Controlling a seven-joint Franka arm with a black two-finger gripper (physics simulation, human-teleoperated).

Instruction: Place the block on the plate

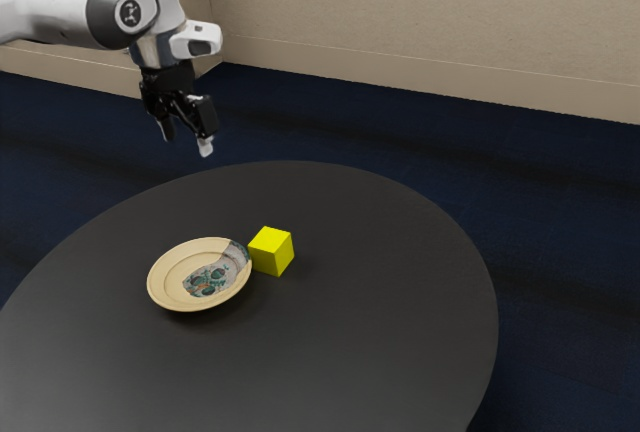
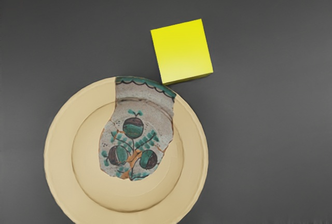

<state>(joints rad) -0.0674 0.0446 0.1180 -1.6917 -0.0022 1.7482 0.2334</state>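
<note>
My gripper hangs high above the far edge of the table in the exterior view, its two fingers apart and nothing between them. A yellow block rests on the dark tabletop, right beside the rim of a cream plate. Seen from my hand, the block lies just outside the plate, close against its patterned part; whether they touch I cannot tell. The plate has a grey-and-green floral patch and holds nothing.
The round black table carries the plate and block, and its curved edge runs along the exterior view's right. Beyond it lie a dark blue floor and a beige wall.
</note>
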